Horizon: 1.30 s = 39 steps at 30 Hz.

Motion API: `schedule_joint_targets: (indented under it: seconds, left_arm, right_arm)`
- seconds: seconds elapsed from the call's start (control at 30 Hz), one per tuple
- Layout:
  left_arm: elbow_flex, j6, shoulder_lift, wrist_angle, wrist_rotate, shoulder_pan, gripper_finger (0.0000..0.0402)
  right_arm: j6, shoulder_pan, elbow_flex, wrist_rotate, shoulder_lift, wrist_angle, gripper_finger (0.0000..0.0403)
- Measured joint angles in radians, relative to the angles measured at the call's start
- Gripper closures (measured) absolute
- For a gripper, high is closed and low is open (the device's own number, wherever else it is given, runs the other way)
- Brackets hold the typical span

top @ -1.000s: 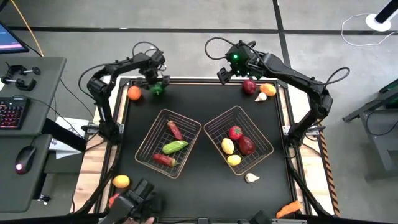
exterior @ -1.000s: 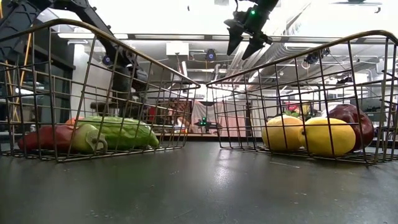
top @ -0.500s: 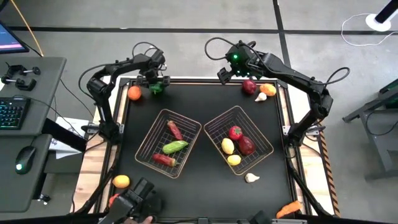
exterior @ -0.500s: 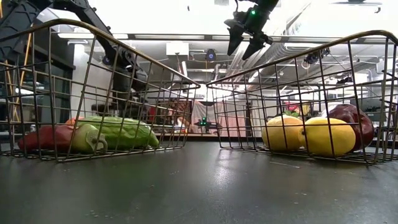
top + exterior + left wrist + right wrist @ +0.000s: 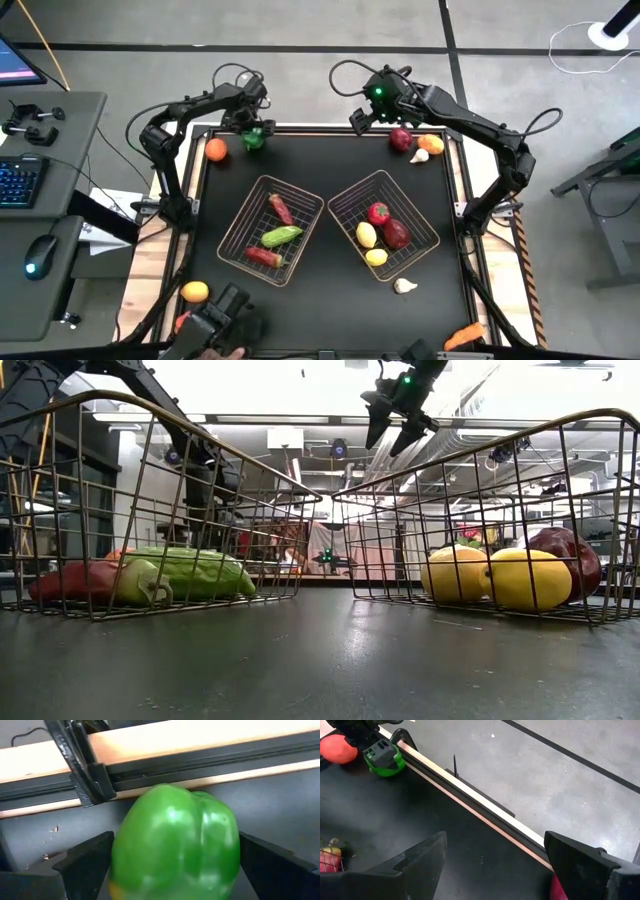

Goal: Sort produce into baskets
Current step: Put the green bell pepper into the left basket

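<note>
A: Item one, your left gripper (image 5: 254, 133): where is it sitting?

B: It is sitting at the far left corner of the table (image 5: 330, 165), and its fingers (image 5: 85, 865) are clamping a green bell pepper (image 5: 175, 845). An orange fruit (image 5: 216, 150) is lying just beside it on the mat.

A: Item two, your right gripper (image 5: 362, 118)?

B: It is hovering over the far edge of the table, well above the mat, with its fingers (image 5: 420, 857) spread apart and carrying nothing. A dark red fruit (image 5: 400, 139), an orange piece (image 5: 432, 144) and a white piece (image 5: 420, 156) are lying near it at the far right corner.

A: Item three, the baskets?

B: You are looking at two wire baskets sitting side by side mid-table. The left basket (image 5: 244, 213) is holding a red pepper (image 5: 281, 209), a green vegetable (image 5: 281, 236) and another red piece (image 5: 264, 257). The right basket (image 5: 345, 205) is holding a red fruit (image 5: 378, 212), a dark red one (image 5: 397, 234) and two yellow ones (image 5: 367, 235).

A: Item four, loose stock?

B: An orange fruit (image 5: 195, 292) is lying at the near left, a white piece (image 5: 405, 286) near the right basket, and a carrot (image 5: 463, 336) at the near right corner.
</note>
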Motion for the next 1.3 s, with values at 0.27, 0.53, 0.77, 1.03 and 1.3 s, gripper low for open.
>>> schedule_joint_targets:
  seconds: [0.27, 0.53, 0.77, 1.03, 1.3]
  left_arm:
    - [-0.001, 0.043, 0.0, -0.037, 0.026, -0.006, 0.002]
    - [0.0, 0.048, 0.007, -0.05, 0.023, -0.012, 0.0077]
    - [-0.003, 0.102, -0.018, -0.042, 0.026, -0.031, 0.0115]
    - [-0.003, 0.176, -0.23, -0.005, 0.083, -0.071, 0.0116]
    - [-0.002, 0.15, -0.512, 0.025, 0.135, -0.23, 0.0117]
  right_arm:
    - [0.0, 0.0, 0.0, 0.0, 0.0, 0.0, 0.0074]
    - [0.018, 0.0, 0.0, 0.0, 0.0, -0.013, 0.0074]
    - [-0.004, 0.0, 0.0, 0.0, 0.0, -0.024, 0.0074]
    - [-0.072, 0.0, 0.0, 0.067, -0.003, -0.022, 0.0074]
    - [-0.14, -0.025, 0.0, 0.089, -0.01, -0.042, 0.0074]
